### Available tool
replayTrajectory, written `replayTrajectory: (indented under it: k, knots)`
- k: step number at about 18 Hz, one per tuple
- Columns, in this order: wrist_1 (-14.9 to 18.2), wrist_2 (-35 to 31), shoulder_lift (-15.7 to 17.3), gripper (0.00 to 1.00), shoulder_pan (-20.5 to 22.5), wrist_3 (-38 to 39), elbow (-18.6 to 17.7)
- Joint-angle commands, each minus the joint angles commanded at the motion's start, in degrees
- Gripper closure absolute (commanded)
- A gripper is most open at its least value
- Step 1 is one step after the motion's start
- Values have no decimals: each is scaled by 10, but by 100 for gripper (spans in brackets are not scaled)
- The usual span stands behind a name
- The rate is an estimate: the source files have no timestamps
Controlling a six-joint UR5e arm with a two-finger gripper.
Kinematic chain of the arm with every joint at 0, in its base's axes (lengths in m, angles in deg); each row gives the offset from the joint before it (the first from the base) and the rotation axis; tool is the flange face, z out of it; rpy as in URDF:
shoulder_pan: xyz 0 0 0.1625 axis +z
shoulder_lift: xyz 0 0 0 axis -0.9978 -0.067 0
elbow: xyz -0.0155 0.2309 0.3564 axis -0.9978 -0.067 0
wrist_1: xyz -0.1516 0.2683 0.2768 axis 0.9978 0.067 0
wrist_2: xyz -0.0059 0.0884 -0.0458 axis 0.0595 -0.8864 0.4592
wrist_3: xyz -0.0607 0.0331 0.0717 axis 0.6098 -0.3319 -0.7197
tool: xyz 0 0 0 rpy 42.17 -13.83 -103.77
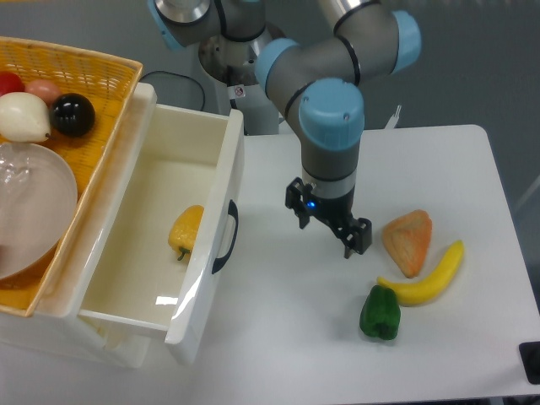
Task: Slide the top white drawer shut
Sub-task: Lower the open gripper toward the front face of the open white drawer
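Observation:
The top white drawer [207, 253] stands pulled far out of the cabinet at the left, its front panel tilted toward the table with a curved black handle [228, 237]. A yellow pepper [185, 230] lies inside it. My gripper [329, 234] hangs well above the table to the right of the drawer front, about a hand's width from the handle. Its fingers are apart and hold nothing.
An orange-tan bread piece [408, 240], a banana [427, 280] and a green pepper [380, 313] lie on the white table [287, 337] right of the gripper. A wicker basket [93, 80] with fruit and a glass bowl [29, 207] sits on the cabinet.

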Motion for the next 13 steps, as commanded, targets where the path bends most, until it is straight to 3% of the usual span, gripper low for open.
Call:
replayTrajectory:
  k: [6, 10, 13]
  knots:
    - [5, 46, -8, 0, -9, 144, 3]
    - [10, 63, -11, 0, -9, 150, -8]
    - [11, 129, -16, 0, 11, 164, -8]
